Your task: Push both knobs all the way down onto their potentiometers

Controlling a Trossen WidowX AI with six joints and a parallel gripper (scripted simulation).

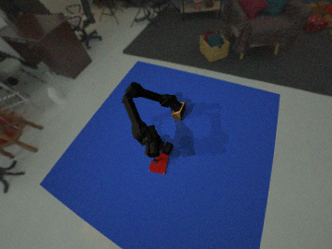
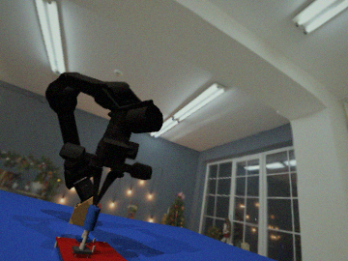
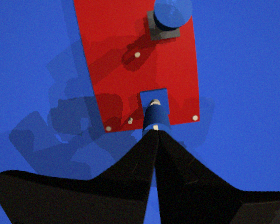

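Observation:
The red circuit board [image 1: 159, 168] [image 2: 106, 251] [image 3: 115, 30] stands on the blue surface. In the wrist view, one blue knob [image 3: 172, 11] is over a grey potentiometer [image 3: 163, 34] near the board's top. In the exterior view a blue knob [image 2: 92, 217] stands high on a pale shaft [image 2: 84, 237] above the grey potentiometer there. The other blue knob [image 3: 156, 117] is above a blue potentiometer [image 3: 147, 98] near the board's lower edge, with pale shaft showing between them. My gripper [image 3: 155, 136] [image 2: 97, 204] is shut and empty, its tips at that knob's top; whether they touch is unclear.
A tan block-like piece [image 1: 179, 112] [image 2: 80, 213] is at the arm's base, behind the board. The blue mat [image 1: 207, 191] lies under the arm and board. Small pale dots [image 3: 195, 118] [image 3: 108, 128] mark the board's corners.

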